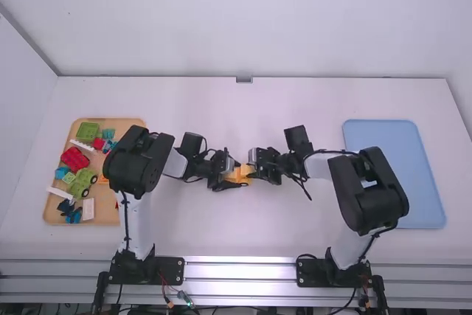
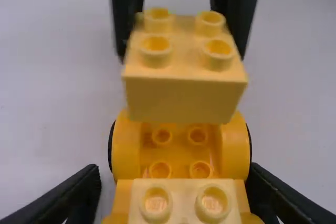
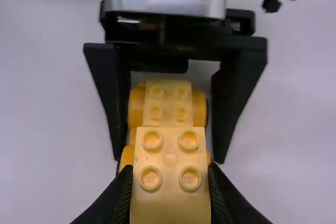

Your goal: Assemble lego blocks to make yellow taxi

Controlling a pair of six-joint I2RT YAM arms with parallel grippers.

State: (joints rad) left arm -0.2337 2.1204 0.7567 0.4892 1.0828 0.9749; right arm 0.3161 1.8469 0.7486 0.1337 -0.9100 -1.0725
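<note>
At nine o'clock, a wooden tray (image 1: pixel 49 208) holds a green block (image 1: pixel 88 132) at its twelve, a red piece (image 1: pixel 74 158) at its ten. Centrally, the left gripper (image 1: pixel 239 176) stands open around a yellow wheeled base (image 2: pixel 181 153). The right gripper (image 1: pixel 253 167) grips a yellow block (image 3: pixel 169 182) just beside it. At three o'clock: a blue tray (image 1: pixel 420 182).

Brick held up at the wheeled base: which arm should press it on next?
Right, I'd say. The right gripper already holds the brick close above the base, whose studs there are bare; the left gripper sits around the base, better placed to steady it.
</note>
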